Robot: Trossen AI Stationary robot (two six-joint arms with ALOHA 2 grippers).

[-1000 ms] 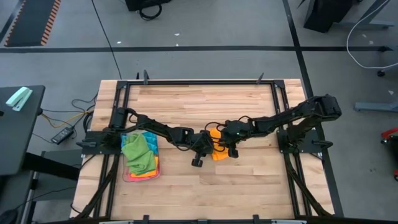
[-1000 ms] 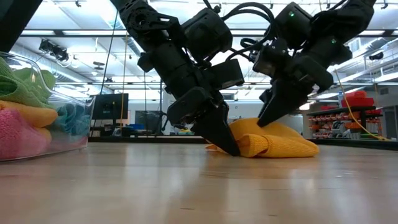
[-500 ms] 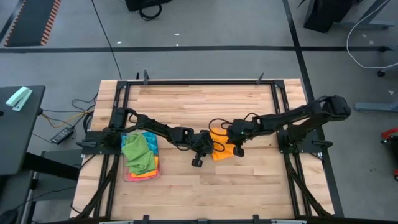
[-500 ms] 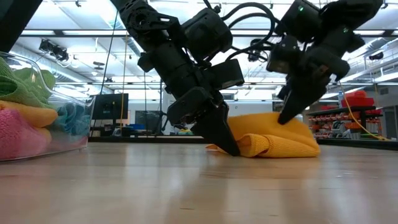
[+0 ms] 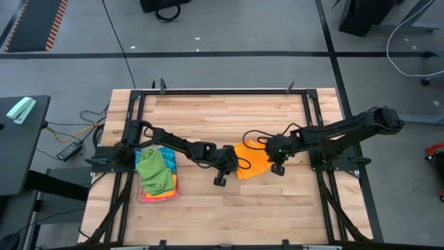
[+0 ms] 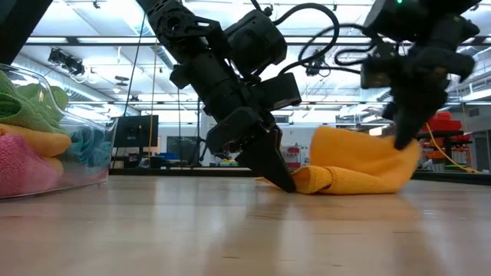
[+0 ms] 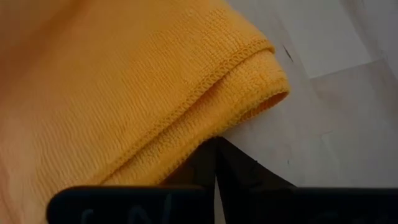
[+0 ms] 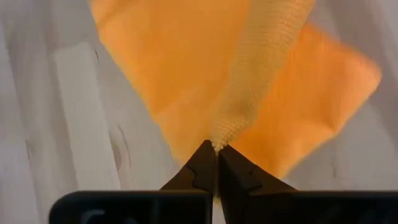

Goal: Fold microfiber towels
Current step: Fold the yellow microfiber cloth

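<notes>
An orange microfiber towel (image 5: pixel 251 160) lies at the table's middle, one part flat and one part raised. My left gripper (image 5: pixel 236 165) is shut, its tips down on the towel's left end (image 6: pixel 299 180). Right of it, my right gripper (image 6: pixel 403 142) is shut on the towel's raised upper layer (image 6: pixel 360 153). More towels, green (image 5: pixel 152 170), pink and blue among them, lie heaped in a clear tray (image 5: pixel 158 200) at the table's left. My left gripper sets its shut fingertips (image 7: pixel 216 149) on the towel's doubled, hemmed edge (image 7: pixel 205 127), slanting down from the table's left. That end lies on the table. Whether cloth is between the tips I cannot tell. My right gripper pinches the towel's upper layer by a narrow bit of its edge (image 8: pixel 219 142) at the fingertips, slanting down from the right. That layer rises off the table and is drawn toward the gripper; the lower part lies flat.
Bare wooden tabletop (image 5: pixel 229 118) stretches far and near of the towel. A black metal frame (image 5: pixel 222 91) runs along the table's edges. The clear tray (image 6: pixel 77 165) stands well left of both grippers.
My right gripper has gone toward the table's right edge and up, rolling as it went, with the towel's upper layer. That layer has lifted and spread out to the right, while the left end has stayed pinned under my still left gripper.
</notes>
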